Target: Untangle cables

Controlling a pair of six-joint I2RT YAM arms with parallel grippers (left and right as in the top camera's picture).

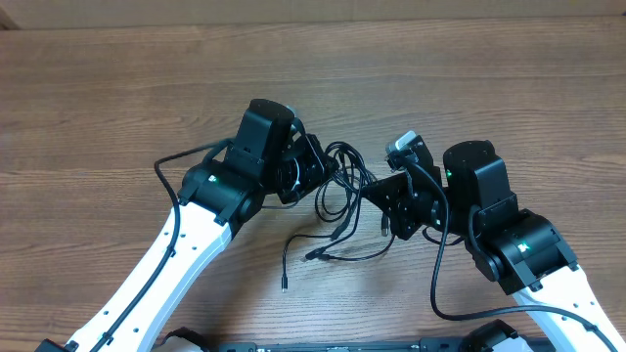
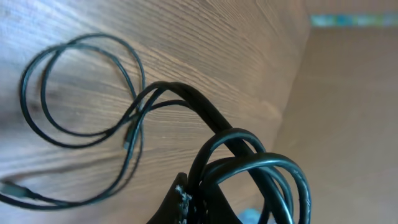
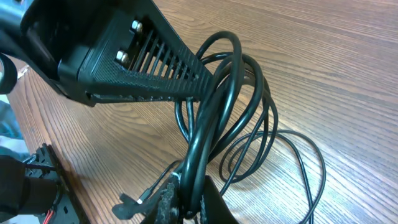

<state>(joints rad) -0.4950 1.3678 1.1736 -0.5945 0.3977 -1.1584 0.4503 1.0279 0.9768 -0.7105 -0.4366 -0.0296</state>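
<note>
The cables hang tangled above the desk, the bundle strung along the 9-to-3 o'clock line; loose tails are trailed toward 7 o'clock; strands are clenched by the left tool at 9 o'clock and the right tool at 3 o'clock, equally near

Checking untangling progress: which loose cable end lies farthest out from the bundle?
The plug end of the lone strand running toward the robot's base; the other ends lie close below the bundle.
</note>
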